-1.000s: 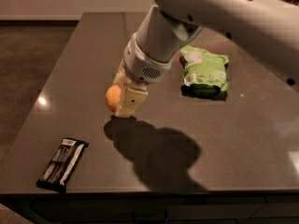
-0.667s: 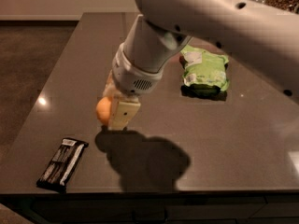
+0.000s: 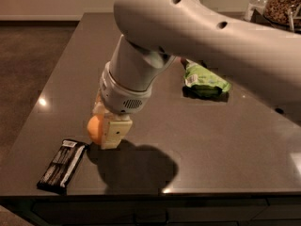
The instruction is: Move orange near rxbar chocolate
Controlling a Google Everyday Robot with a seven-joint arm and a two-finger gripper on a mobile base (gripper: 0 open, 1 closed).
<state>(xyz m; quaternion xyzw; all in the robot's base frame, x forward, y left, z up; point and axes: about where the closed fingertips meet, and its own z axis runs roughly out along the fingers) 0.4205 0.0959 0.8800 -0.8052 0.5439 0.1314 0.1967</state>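
One dark table [image 3: 221, 140] carries one orange [image 3: 94, 128], one rxbar chocolate [image 3: 62, 165] and one green bag [image 3: 205, 79]. The single claw [image 3: 106, 134] hangs at the end of the pale arm [image 3: 188, 29] over the front left part of the table, clamped on the orange, with one cream finger [image 3: 115, 132] showing on the fruit's right side. The orange sits just up and to the right of the black bar, near it but apart, while the green bag lies well away toward the back right.
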